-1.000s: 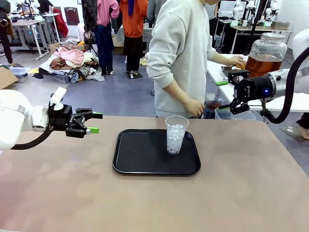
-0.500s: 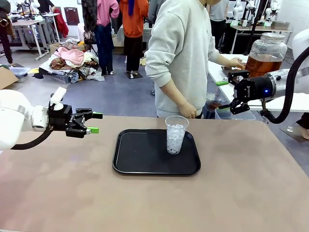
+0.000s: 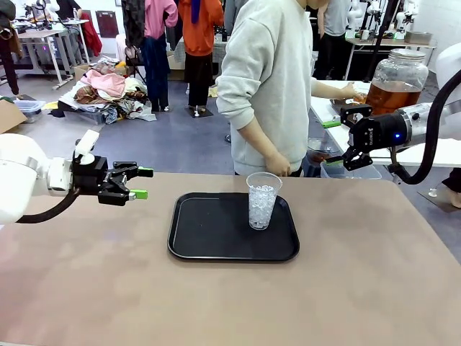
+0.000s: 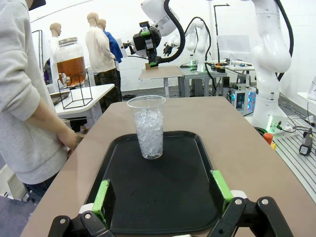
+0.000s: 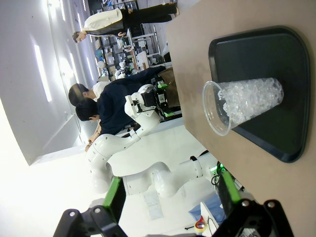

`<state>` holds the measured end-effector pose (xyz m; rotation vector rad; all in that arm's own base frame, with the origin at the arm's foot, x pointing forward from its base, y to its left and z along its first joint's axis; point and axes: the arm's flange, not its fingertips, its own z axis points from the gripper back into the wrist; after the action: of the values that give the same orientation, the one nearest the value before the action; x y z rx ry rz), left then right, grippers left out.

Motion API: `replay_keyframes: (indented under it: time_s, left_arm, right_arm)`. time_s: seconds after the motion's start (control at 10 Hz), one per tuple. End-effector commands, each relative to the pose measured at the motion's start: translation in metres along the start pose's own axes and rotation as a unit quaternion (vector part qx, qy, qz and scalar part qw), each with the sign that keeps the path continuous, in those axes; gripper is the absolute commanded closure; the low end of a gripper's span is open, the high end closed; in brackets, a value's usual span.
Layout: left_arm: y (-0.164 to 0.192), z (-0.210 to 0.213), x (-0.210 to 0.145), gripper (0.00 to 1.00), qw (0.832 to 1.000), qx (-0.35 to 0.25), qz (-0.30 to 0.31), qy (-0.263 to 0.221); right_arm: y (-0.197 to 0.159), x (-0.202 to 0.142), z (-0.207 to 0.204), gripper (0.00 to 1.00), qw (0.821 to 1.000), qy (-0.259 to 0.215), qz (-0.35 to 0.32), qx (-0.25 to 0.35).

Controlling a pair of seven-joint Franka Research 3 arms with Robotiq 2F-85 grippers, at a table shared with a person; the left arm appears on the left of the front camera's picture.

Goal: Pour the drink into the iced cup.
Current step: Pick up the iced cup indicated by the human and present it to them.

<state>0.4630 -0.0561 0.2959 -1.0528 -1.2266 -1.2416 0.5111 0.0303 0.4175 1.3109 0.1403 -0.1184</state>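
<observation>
A clear plastic cup [image 3: 262,200] holding ice stands upright on the right part of a black tray [image 3: 209,232] at mid-table. The amber drink [image 3: 387,97] fills the lower part of a round glass dispenser jar [image 3: 398,72] with a silver lid, on a side table behind my right arm. My left gripper [image 3: 144,183] hovers open left of the tray, pointing at it. My right gripper [image 3: 333,142] hangs open beyond the table's far right edge. The left wrist view has the cup [image 4: 147,126], tray [image 4: 106,163], jar [image 4: 70,61] and open fingers [image 4: 102,195]. The right wrist view has the cup [image 5: 242,103].
A person in a grey sweatshirt [image 3: 270,79] stands at the far edge. One hand [image 3: 277,164] hangs just behind the cup; the other [image 3: 353,91] reaches to the jar. Bare brown tabletop [image 3: 230,303] lies in front of the tray.
The person's lower hand has shifted a little to the left behind the cup. Both arms, the cup and the tray have stayed still.
</observation>
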Motion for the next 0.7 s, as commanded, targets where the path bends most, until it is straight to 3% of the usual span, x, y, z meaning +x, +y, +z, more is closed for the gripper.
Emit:
replay_keyframes:
  time_s: [0.0, 0.6]
  left_arm:
    - [0.0008, -0.0019, 0.0022, 0.0, 1.0, 0.005, 0.003, 0.001]
    - [0.0008, -0.0019, 0.0022, 0.0, 1.0, 0.005, 0.003, 0.001]
  right_arm:
    - [0.001, -0.0007, -0.0001, 0.0, 1.0, 0.0, 0.0, 0.001]
    - [0.001, -0.0007, -0.0001, 0.0, 1.0, 0.0, 0.0, 0.001]
